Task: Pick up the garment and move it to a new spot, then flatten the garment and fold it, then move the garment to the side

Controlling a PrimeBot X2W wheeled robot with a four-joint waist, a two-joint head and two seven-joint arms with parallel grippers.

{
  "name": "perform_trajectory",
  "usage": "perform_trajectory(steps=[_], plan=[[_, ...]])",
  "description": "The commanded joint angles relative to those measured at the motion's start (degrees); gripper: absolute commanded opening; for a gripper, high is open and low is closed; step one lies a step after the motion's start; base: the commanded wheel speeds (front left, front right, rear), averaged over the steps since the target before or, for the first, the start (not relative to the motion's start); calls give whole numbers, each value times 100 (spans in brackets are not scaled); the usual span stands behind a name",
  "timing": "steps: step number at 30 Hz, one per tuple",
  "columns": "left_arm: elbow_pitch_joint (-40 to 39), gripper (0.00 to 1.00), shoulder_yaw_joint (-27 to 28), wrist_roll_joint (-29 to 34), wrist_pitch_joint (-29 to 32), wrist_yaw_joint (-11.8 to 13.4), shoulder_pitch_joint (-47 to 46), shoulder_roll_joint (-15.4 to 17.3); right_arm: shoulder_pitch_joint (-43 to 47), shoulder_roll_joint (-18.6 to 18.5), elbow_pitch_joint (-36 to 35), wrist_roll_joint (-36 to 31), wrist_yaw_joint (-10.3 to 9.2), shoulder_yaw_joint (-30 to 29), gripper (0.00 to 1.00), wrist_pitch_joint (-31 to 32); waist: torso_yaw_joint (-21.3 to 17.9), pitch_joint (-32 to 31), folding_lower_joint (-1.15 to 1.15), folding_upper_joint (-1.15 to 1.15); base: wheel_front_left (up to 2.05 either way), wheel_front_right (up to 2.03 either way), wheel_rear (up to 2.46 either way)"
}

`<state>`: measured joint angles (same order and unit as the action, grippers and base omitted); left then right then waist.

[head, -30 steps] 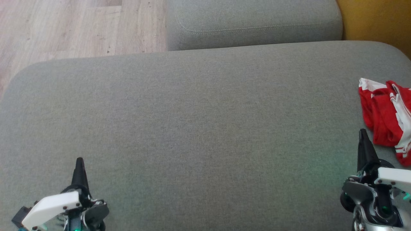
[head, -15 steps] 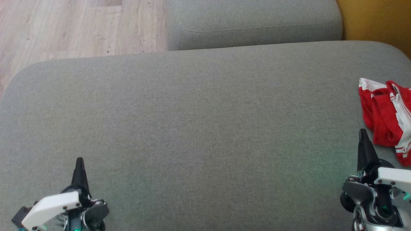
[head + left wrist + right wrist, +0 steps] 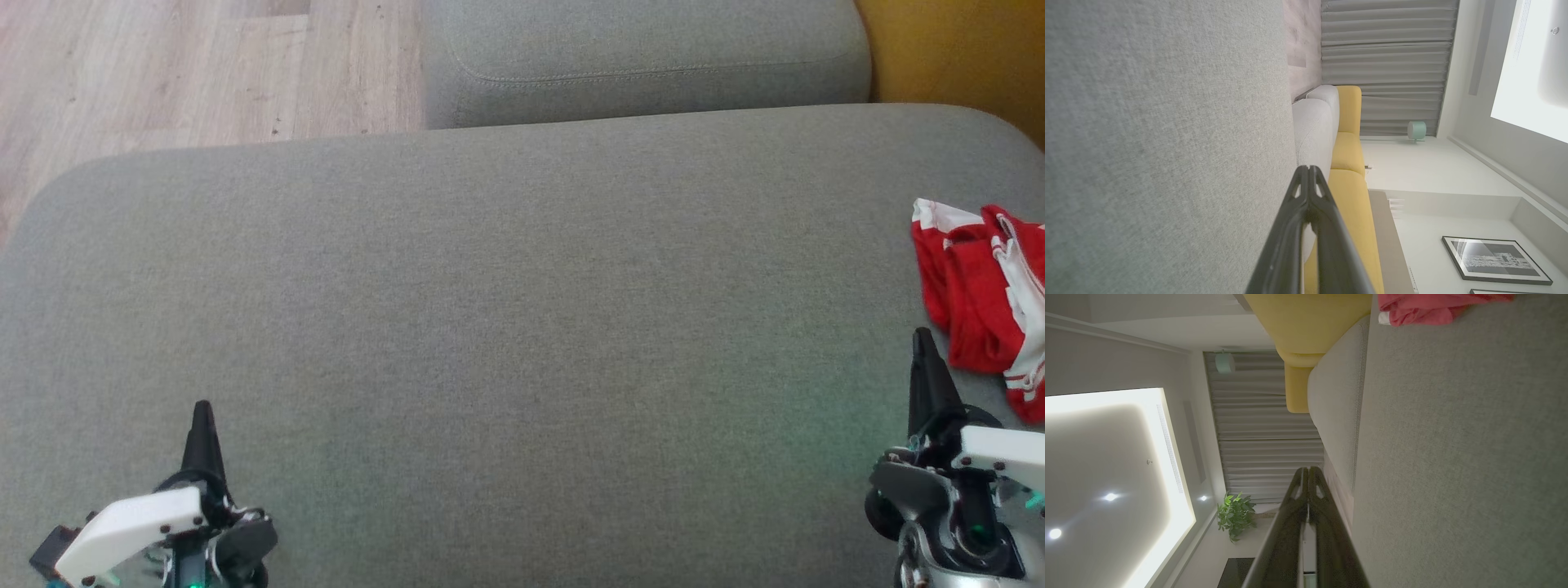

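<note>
Pale wooden floor (image 3: 163, 65) shows at eleven o'clock of the head view, beyond a wide grey fabric seat cushion (image 3: 522, 327) that spreads across the middle. At seven o'clock the left gripper (image 3: 202, 407) hangs over this cushion, its two dark fingers pressed together to one point with nothing between them. A second grey cushion (image 3: 645, 57) lies at twelve o'clock, with yellow upholstery (image 3: 955, 49) at one. At four o'clock the right gripper (image 3: 921, 333) has its fingers likewise together and empty. At three o'clock the folded red and white garment (image 3: 980, 302) lies on the wide cushion, near that gripper but clear of its fingers.
</note>
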<state>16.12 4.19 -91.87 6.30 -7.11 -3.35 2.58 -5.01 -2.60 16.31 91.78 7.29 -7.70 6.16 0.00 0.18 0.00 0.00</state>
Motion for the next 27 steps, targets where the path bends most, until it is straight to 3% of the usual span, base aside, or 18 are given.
perform_trajectory(steps=[1,27], plan=[[-207,0,231,-31,17,-37,-284,30,-118,-28,-228,39,20,118,0,33,0,0,0,0,0,0,0],[-207,0,231,-31,17,-37,-284,30,-118,-28,-229,40,20,118,0,33,0,0,0,0,0,0,0]])
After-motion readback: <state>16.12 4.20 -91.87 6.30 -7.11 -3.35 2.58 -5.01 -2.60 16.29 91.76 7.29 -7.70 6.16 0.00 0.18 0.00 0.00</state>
